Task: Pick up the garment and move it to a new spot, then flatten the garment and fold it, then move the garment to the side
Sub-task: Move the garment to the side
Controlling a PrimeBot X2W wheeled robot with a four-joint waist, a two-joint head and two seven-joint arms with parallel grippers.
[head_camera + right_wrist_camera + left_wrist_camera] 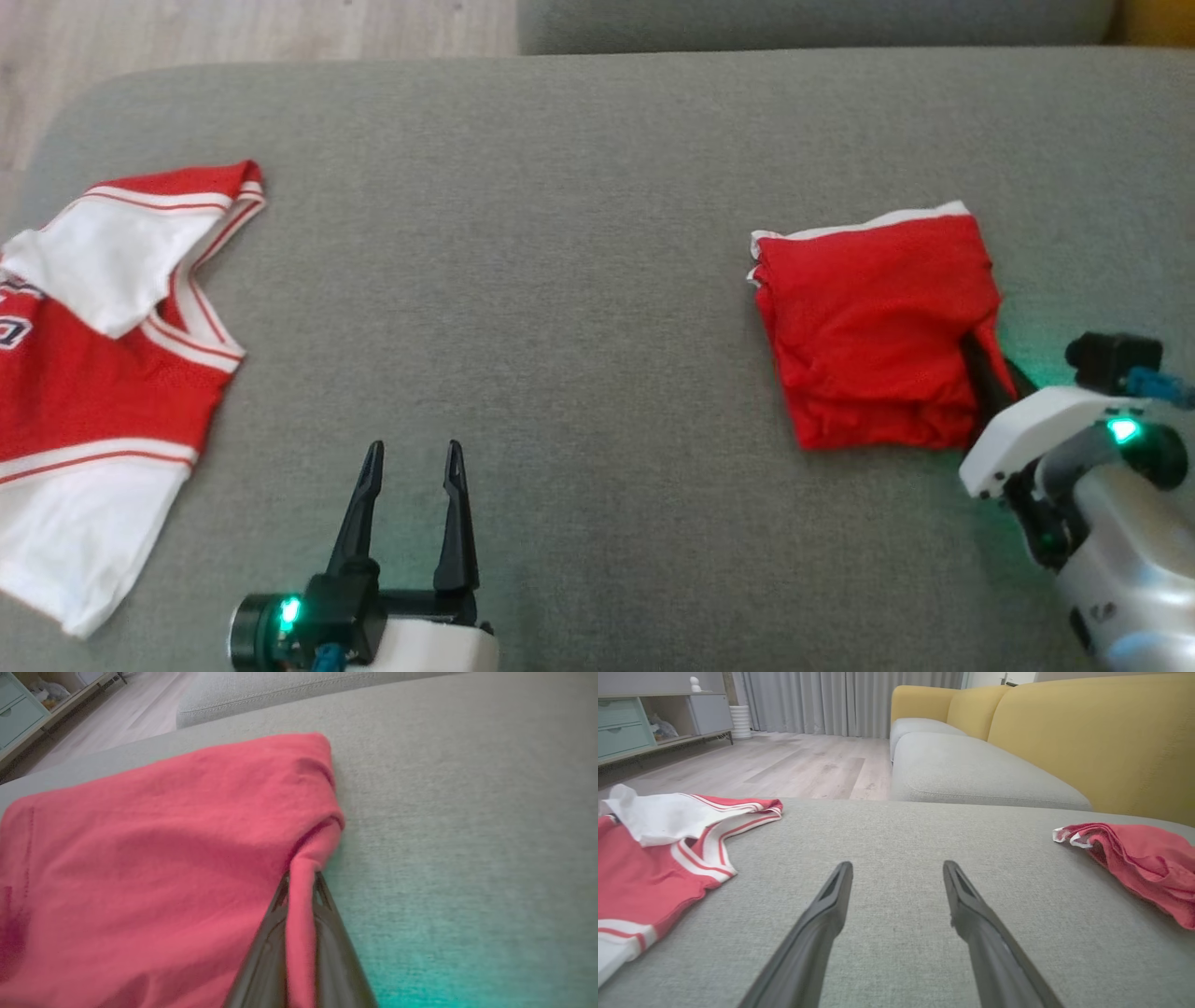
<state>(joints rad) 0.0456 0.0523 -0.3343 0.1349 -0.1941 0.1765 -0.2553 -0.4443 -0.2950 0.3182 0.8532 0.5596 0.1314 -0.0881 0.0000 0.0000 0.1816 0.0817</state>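
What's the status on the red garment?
Right gripper jaws shut on edge of folded red garment. Left gripper jaws open, holding nothing. Red-and-white jersey far left, not in the way.

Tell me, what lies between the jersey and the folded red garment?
In the head view, bare grey cushion lies between jersey and folded red garment; the open left gripper points into that gap.

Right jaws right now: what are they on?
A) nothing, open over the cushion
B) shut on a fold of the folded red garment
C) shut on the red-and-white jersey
B: the right jaws pinch a raised fold of the red garment, seen from the right wrist.
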